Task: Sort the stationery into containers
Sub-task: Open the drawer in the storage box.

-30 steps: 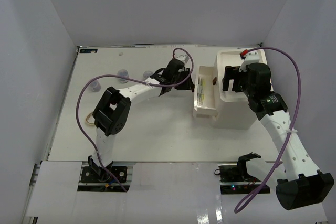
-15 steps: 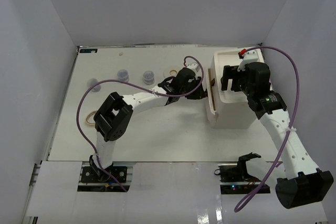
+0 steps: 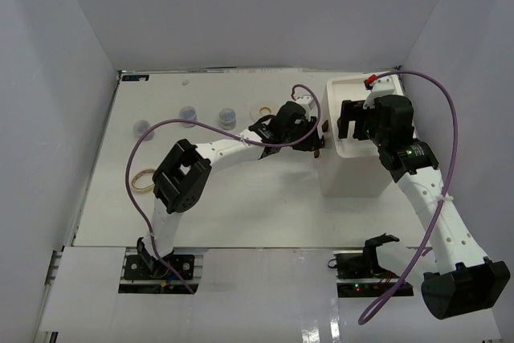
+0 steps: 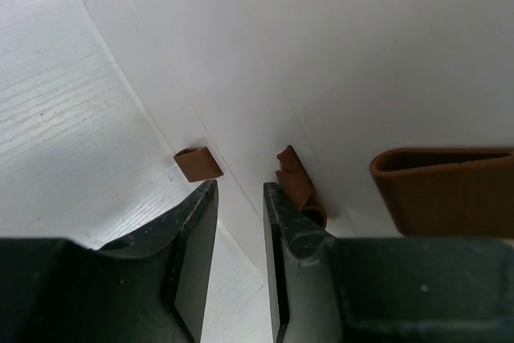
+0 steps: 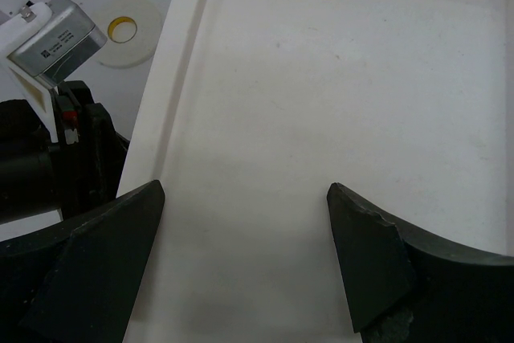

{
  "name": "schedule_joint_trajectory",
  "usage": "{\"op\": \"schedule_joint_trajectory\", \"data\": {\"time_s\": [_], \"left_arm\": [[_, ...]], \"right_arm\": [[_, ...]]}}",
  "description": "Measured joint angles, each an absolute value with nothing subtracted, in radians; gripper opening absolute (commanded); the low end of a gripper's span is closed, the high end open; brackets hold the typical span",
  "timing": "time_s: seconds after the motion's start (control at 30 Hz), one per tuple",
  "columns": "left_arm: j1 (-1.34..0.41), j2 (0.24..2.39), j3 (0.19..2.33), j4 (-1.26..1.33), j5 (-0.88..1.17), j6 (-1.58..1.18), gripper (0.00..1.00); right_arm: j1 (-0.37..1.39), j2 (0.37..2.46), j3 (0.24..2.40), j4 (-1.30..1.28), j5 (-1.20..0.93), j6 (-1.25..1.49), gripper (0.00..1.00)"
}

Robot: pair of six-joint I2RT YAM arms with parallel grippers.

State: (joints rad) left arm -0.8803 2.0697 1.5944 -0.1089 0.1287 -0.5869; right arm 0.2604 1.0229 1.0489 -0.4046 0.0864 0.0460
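Note:
The white organiser [image 3: 353,176] stands at the right with its drawers pushed in. My left gripper [image 3: 319,142] is pressed up to its left face, among the small brown handles [image 4: 198,164]. Its jaws [image 4: 239,188] stand a narrow gap apart with nothing between them. Over the organiser's shallow tray top [image 5: 337,78] hovers my right gripper [image 3: 357,122], wide open and empty. Three clear jars [image 3: 188,113] sit at the far left, the cream tape ring [image 3: 263,108] is behind my left gripper, and the loop band [image 3: 144,180] lies at the left edge. No pens show.
Grey walls close in the table on the left, back and right. A larger brown handle [image 4: 442,190] sits to the right of my left fingers. The tape ring [image 5: 124,31] lies just beyond the organiser's far left corner, near my left wrist.
A drawer holding pens stood pulled out to the left. My left gripper moved right against it, and the drawer is now shut into the organiser. The right arm stayed put.

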Motion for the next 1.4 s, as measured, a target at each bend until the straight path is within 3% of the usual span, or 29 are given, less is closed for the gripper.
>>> {"op": "schedule_joint_trajectory", "data": {"time_s": [0.53, 1.13, 1.4], "left_arm": [[-0.789, 1.846, 1.197, 0.117, 0.303, -0.481, 0.49], [-0.761, 2.055, 1.298, 0.279, 0.474, -0.250, 0.50], [-0.741, 2.125, 1.312, 0.325, 0.537, -0.116, 0.56]], "right_arm": [[0.260, 1.035, 1.049, -0.382, 0.006, 0.031, 0.90], [0.263, 1.018, 1.045, -0.396, -0.010, 0.017, 0.90], [0.265, 1.005, 1.045, -0.416, -0.015, 0.007, 0.90]]}}
